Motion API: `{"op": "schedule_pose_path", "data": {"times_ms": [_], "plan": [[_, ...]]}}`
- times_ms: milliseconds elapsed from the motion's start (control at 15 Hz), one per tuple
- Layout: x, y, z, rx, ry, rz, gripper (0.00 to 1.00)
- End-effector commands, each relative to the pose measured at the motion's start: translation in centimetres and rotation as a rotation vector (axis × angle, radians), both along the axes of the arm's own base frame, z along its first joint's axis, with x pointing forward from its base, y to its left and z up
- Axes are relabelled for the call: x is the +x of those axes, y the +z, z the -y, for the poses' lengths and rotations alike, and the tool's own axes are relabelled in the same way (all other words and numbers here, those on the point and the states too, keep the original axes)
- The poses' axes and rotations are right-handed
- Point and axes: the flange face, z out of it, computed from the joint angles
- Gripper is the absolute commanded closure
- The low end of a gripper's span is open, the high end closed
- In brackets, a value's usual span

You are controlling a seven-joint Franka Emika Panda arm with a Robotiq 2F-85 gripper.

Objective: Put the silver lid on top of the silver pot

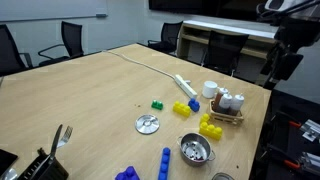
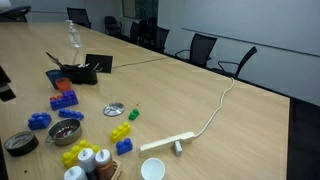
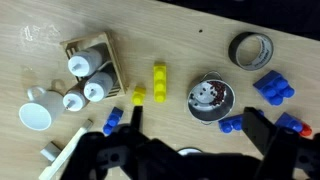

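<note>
The silver lid (image 1: 148,124) lies flat on the wooden table, also seen in an exterior view (image 2: 114,109). The silver pot (image 1: 196,150) stands upright a short way from it, with small dark bits inside, and shows in an exterior view (image 2: 65,131) and in the wrist view (image 3: 211,98). My gripper (image 3: 196,118) is open and empty, high above the table, with its fingers framing the area just below the pot. In the wrist view a silver rim (image 3: 190,153), probably the lid, shows mostly hidden behind the gripper body. The arm (image 1: 283,60) hangs over the table's far right edge.
Yellow blocks (image 3: 159,82), blue blocks (image 3: 272,88), a green block (image 1: 157,104), a wooden rack of bottles (image 3: 90,62), a white cup (image 3: 37,115), a white power strip with cable (image 1: 183,85) and a black tape roll (image 3: 251,48) lie around the pot. Office chairs line the table.
</note>
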Motion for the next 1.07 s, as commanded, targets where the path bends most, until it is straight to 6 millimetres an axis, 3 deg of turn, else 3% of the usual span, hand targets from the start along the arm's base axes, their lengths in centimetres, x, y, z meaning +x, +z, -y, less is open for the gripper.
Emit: {"op": "schedule_pose_path", "data": {"times_ms": [0,333,600,1000], "plan": [[0.0,0.0,0.0,0.0,0.0,-0.001,0.0],[1.9,-0.4,-2.8,-0.009,0.049,-0.008,0.0],[5.2,-1.2,-7.4,-0.03,0.138,0.053,0.0],[11.2,-5.4,-15.7,-0.094,0.378,0.095,0.0]]}}
